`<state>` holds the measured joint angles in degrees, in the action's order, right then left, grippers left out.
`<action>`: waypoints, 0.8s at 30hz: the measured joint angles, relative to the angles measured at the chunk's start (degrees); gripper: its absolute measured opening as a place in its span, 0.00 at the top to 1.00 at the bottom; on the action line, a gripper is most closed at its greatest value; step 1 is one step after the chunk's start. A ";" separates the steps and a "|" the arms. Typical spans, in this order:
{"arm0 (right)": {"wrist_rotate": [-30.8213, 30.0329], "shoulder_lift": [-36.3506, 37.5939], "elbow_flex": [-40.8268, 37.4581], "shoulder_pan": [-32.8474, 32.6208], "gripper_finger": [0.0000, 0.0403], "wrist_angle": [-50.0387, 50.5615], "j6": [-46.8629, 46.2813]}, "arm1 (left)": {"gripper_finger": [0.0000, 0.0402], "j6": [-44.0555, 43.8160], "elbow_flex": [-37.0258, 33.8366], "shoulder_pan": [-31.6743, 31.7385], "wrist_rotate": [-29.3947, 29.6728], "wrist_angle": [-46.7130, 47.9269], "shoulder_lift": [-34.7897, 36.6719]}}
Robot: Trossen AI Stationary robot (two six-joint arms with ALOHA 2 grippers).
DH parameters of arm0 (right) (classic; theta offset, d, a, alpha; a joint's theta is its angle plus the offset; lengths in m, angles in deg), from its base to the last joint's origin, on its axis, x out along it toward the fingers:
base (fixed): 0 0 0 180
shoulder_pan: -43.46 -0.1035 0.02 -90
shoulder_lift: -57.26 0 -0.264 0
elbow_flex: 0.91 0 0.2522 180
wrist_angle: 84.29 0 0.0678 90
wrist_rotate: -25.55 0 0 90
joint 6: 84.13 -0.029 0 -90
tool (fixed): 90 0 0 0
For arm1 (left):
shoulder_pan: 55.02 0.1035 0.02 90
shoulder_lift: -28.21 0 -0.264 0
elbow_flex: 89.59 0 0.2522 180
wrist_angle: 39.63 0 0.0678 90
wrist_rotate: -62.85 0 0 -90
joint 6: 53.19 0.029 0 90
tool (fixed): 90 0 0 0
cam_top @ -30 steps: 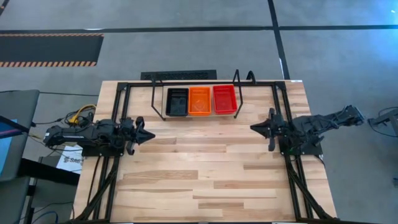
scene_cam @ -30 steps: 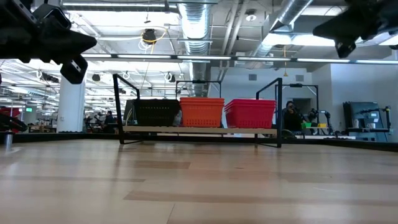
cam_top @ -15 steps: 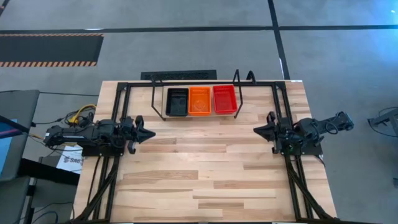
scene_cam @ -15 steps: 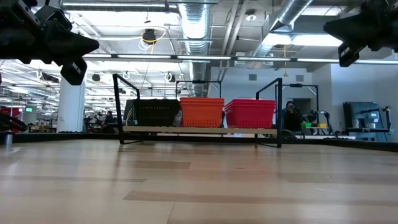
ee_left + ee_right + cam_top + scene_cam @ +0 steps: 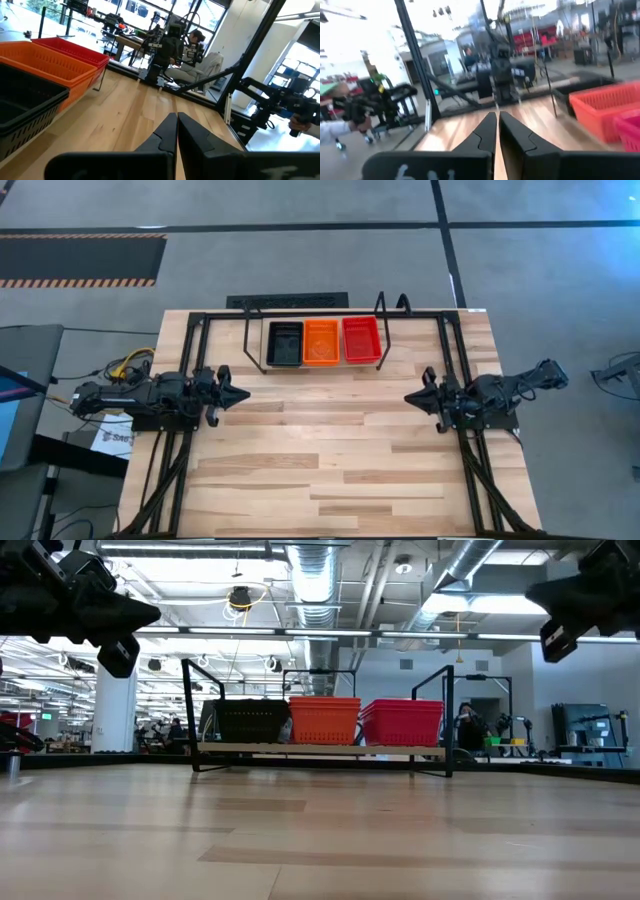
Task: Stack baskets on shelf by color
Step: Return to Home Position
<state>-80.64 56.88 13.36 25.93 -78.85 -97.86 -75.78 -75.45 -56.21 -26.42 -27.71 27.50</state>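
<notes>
Sitting side by side on the shelf point(image 5: 247, 335) at the far edge of the counter point(image 5: 330, 450) are the black baskets point(image 5: 284, 344) on the left, the orange baskets point(image 5: 321, 341) in the middle and the red-pink baskets point(image 5: 361, 339) on the right. The left tool point(image 5: 235, 394) hangs over the counter's left side and the right tool point(image 5: 415, 397) over its right side. Both are well apart from the shelf, the left one's fingers pressed together and the right one's slightly open, both, holding nothing.
</notes>
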 joint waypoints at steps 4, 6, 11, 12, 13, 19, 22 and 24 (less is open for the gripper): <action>-0.02 0.30 -0.02 -0.81 0.89 -2.63 2.34 | 1.00 -0.06 0.00 0.00 -0.02 0.00 0.01; -0.02 0.24 -0.04 -1.24 0.89 -2.89 4.07 | 1.00 -0.05 0.00 0.00 0.00 -0.09 0.00; -0.42 0.24 -0.04 -0.74 0.89 -2.89 6.90 | 1.00 1.33 0.00 0.00 -0.02 -1.44 0.01; -0.77 0.24 -0.04 -0.37 0.89 -2.91 7.88 | 1.00 1.96 0.00 0.00 -0.02 -2.05 0.00; -1.20 0.24 -0.05 0.16 0.89 -2.89 8.59 | 1.00 2.65 0.00 0.00 -0.02 -2.69 0.00; -1.72 0.24 -0.09 3.28 0.89 -2.00 9.30 | 1.00 4.46 0.00 0.02 1.29 -1.45 0.02; -1.70 0.24 -0.11 4.47 0.89 -1.08 9.30 | 1.00 4.11 0.00 0.02 1.31 0.00 0.00; -1.70 0.21 -0.11 5.08 0.89 0.31 9.13 | 1.00 4.19 0.00 0.04 1.31 -0.21 0.01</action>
<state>-82.34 57.10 13.25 31.02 -78.54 -88.74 -71.59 -75.45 -56.17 -25.10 -27.93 27.51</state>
